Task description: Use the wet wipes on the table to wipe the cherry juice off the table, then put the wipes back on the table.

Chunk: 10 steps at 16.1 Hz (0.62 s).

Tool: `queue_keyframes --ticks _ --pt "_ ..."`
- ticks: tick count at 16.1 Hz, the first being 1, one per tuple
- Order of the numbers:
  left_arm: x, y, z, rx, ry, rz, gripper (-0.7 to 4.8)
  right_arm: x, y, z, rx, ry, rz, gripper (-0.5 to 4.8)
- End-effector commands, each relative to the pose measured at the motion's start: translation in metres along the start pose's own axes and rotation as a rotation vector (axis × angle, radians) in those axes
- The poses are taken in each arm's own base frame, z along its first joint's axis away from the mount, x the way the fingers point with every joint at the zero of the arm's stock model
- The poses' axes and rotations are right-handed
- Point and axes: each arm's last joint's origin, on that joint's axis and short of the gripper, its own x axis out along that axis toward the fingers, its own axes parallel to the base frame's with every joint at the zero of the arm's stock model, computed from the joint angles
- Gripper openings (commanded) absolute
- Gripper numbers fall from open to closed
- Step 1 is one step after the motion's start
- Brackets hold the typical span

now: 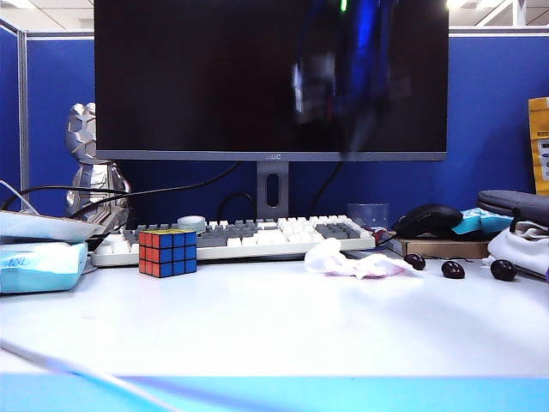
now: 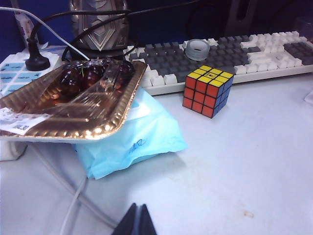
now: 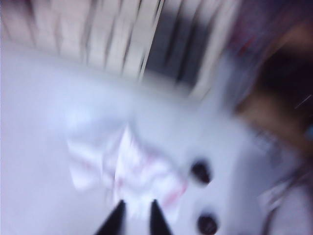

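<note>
Nearest the camera, the table point(image 1: 257, 330) runs wide and white. Behind it stand the monitor point(image 1: 197, 77) and keyboard point(image 1: 249, 236). The right gripper point(image 3: 136, 218), a blur high before the monitor in the exterior view, hangs above the wipes point(image 1: 347, 260); its fingers stand slightly apart and hold nothing. Below and just ahead of those fingertips, the pink-stained wipes lie crumpled, long axis running along the keyboard's front edge, with cherries point(image 1: 453, 269) beside them. The left gripper point(image 2: 139, 221) hangs low over bare table, fingertips together, empty. Ahead of it lie the wipes pack point(image 2: 132, 139), foil tray point(image 2: 73, 112) and cube point(image 2: 208, 91).
</note>
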Motion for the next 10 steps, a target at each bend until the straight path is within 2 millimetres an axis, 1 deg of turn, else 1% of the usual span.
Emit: queue_keyframes --ticks 1,2,3,4,6,7,8,9,10 --pt "0.0 0.0 -0.001 -0.004 0.008 -0.003 -0.02 -0.061 -0.019 0.019 0.069 -0.169 -0.011 -0.05" --pt "0.0 0.0 -0.001 -0.004 0.008 -0.003 -0.02 -0.082 -0.026 0.022 0.085 -0.224 -0.015 -0.05" --pt "0.0 0.0 -0.001 -0.004 0.008 -0.003 -0.02 -0.115 -0.036 0.025 0.109 -0.305 -0.022 -0.05" --pt "0.0 0.0 -0.001 -0.004 0.008 -0.003 -0.02 -0.155 -0.048 0.024 0.137 -0.402 -0.029 -0.05" --pt "0.0 0.0 -0.001 -0.004 0.008 -0.003 -0.02 -0.207 -0.062 0.015 0.17 -0.517 -0.038 -0.05" --pt "0.0 0.0 -0.001 -0.004 0.008 -0.003 -0.02 -0.236 -0.07 0.006 0.188 -0.58 -0.043 -0.04" --pt "0.0 0.0 -0.001 -0.004 0.008 -0.003 -0.02 -0.257 -0.076 -0.002 0.202 -0.626 -0.047 -0.04" --pt "0.0 0.0 -0.001 -0.004 0.008 -0.003 -0.02 -0.295 -0.085 -0.021 0.226 -0.706 -0.053 -0.05" --pt "0.0 0.0 -0.001 -0.004 0.008 -0.003 -0.02 -0.319 -0.091 -0.037 0.241 -0.755 -0.056 -0.05"
